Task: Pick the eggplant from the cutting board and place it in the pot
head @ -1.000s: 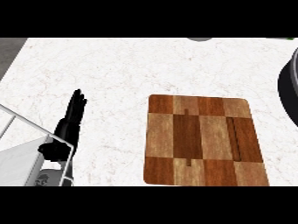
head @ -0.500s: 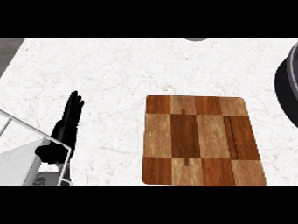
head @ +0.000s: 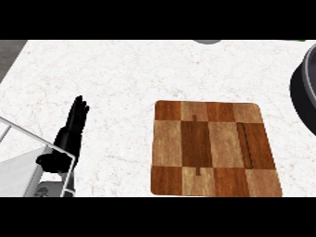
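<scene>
Head view shows the left hand [head: 70, 129] resting left of the cutting board [head: 213, 149], fingers straight and holding nothing, on the white counter [head: 119, 74]. To the board's upper right, the dark pot [head: 309, 99] sits at the edge; no eggplant is visible.

Kitchen, marble counter [head: 119, 69], cutting board [head: 215, 148], pot [head: 314, 92]

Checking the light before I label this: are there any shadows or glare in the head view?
Head view: even light, no glare on the white counter; the left hand casts no clear shadow; the cutting board looks flat and shadowless; the pot, cut by the right edge, is dark inside.
</scene>
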### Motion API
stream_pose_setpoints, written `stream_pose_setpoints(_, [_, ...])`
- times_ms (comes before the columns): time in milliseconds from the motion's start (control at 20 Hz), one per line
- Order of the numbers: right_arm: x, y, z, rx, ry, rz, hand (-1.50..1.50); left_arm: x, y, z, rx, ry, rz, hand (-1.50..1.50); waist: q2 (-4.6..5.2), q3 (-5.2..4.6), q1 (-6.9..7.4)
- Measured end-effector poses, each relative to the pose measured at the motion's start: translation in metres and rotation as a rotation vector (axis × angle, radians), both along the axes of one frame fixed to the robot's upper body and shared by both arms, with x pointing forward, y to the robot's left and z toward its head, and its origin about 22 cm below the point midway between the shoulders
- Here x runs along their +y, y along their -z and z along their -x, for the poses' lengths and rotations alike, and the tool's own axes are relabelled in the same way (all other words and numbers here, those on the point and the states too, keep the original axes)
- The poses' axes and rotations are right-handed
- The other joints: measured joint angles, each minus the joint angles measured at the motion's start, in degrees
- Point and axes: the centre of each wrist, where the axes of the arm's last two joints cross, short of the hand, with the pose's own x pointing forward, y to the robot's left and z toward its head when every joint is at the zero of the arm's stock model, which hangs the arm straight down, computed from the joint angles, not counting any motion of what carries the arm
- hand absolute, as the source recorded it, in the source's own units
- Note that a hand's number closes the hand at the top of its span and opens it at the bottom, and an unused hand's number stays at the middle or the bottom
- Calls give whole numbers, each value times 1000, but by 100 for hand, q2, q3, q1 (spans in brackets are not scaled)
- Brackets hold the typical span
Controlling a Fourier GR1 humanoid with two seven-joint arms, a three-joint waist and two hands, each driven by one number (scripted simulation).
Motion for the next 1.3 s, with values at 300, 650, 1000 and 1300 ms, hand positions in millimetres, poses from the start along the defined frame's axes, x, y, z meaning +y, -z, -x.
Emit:
stream_pose_setpoints(300, [9, 14, 12, -194, 95, 151, -150, 3, 1, 2, 5, -16, -4, 0, -27, -5, -59])
stream_pose_setpoints(650, [37, 52, 26, -276, 195, 228, -150, 7, -1, 8, 6, -23, -14, 0, -67, -26, -147])
stream_pose_setpoints(1000, [64, 73, 34, -304, 221, 280, -150, 10, -3, 13, 0, -23, -26, 0, -98, -44, -195])
stream_pose_setpoints(1300, [65, 76, 43, -311, 251, 329, -150, 12, -4, 12, -1, -24, -26, 0, -125, -46, -201])
